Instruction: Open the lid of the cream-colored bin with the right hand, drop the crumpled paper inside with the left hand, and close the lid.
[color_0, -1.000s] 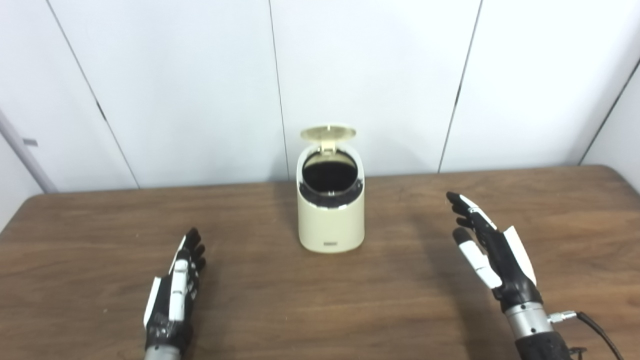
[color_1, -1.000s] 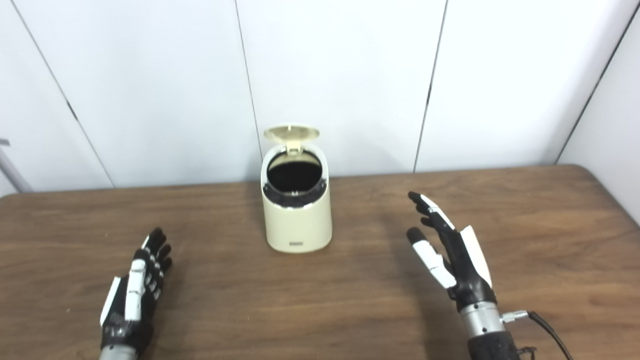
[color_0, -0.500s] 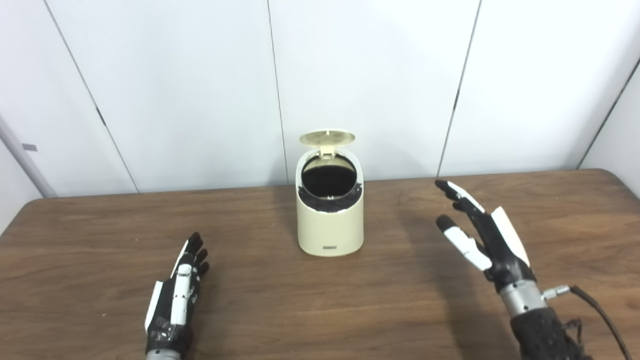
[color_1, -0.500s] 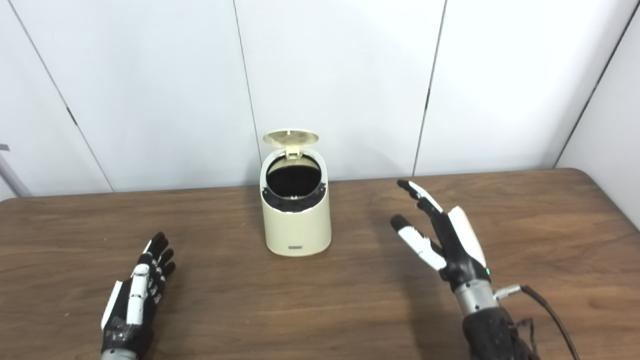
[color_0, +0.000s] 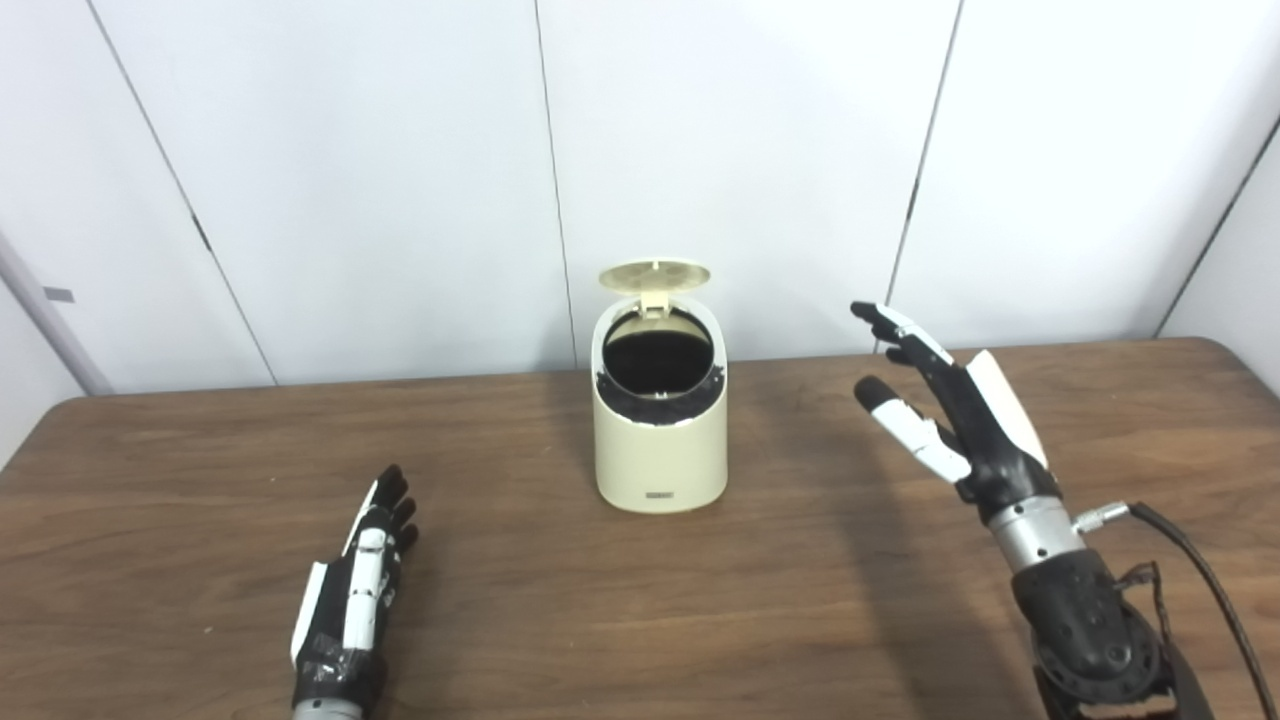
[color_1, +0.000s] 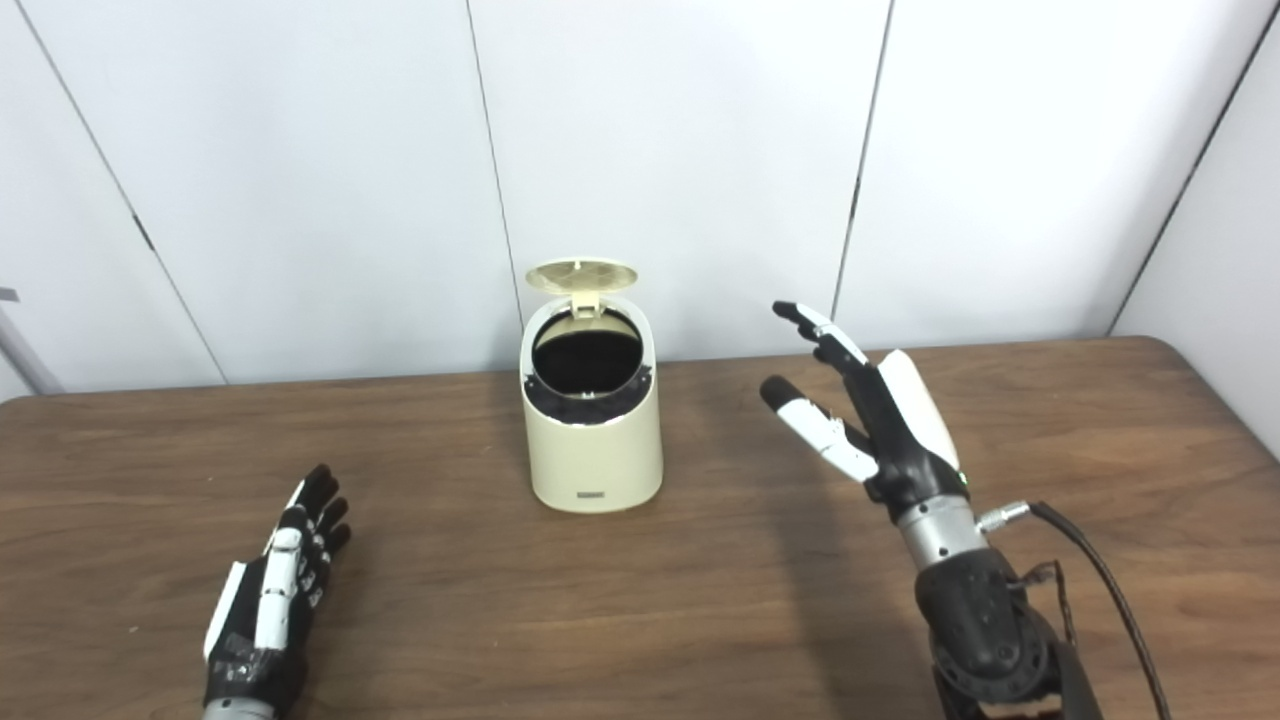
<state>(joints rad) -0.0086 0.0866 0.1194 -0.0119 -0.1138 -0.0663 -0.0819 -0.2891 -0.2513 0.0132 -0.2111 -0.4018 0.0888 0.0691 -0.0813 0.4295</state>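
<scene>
Only bin (color_0: 660, 450) front label (color_0: 657, 493), writing unreadable

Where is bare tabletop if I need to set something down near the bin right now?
Bare wood lies in front of the bin, between the left hand and the right hand, and along the table's left stretch. Tightest spot: behind the bin, where the raised lid stands close to the wall.

Left robot hand (color_0: 350, 590): black fingers, white plates along the back. Right robot hand (color_1: 880, 430): black too, with a white thumb segment and a broad white back shell, a silver metal wrist collar, a textured black forearm, and a dark cable (color_1: 1100, 590) plugged in at the wrist.
</scene>
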